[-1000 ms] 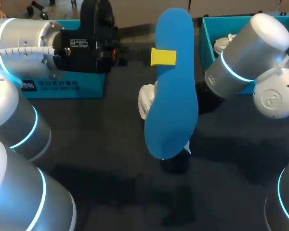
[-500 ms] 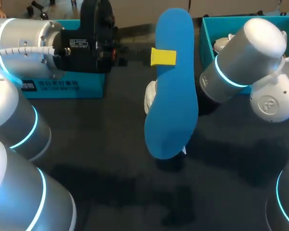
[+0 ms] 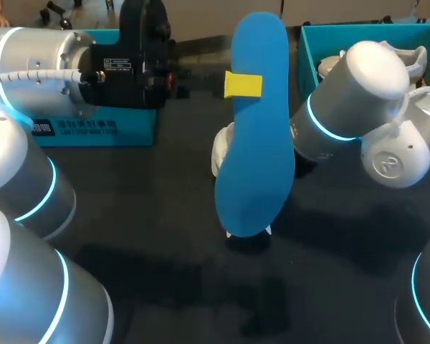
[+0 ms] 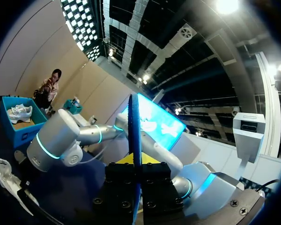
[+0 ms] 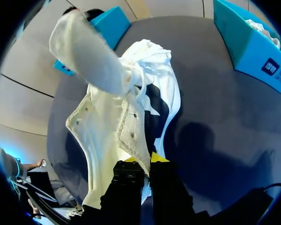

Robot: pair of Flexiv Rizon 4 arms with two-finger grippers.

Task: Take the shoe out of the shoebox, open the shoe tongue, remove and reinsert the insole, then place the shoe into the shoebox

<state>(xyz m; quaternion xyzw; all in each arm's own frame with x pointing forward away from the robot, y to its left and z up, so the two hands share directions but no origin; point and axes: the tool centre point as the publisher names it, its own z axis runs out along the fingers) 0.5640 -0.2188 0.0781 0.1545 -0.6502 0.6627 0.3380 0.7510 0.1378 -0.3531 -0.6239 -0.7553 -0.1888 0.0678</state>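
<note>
Left gripper [image 4: 136, 164] closed on blue insole [image 4: 135, 126], which stands edge-on in its grip. Right gripper [image 5: 141, 161] clamped on white shoe [image 5: 107, 126] at the collar edge; shoe extends ahead of it

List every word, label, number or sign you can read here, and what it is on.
White print on the left blue box: blurred, not readable.
White sticker on the left arm's black wrist block: lines of print, too small to read.
White print on the shoebox wall, right wrist view: too small to read.
Nothing else carries text.
</note>
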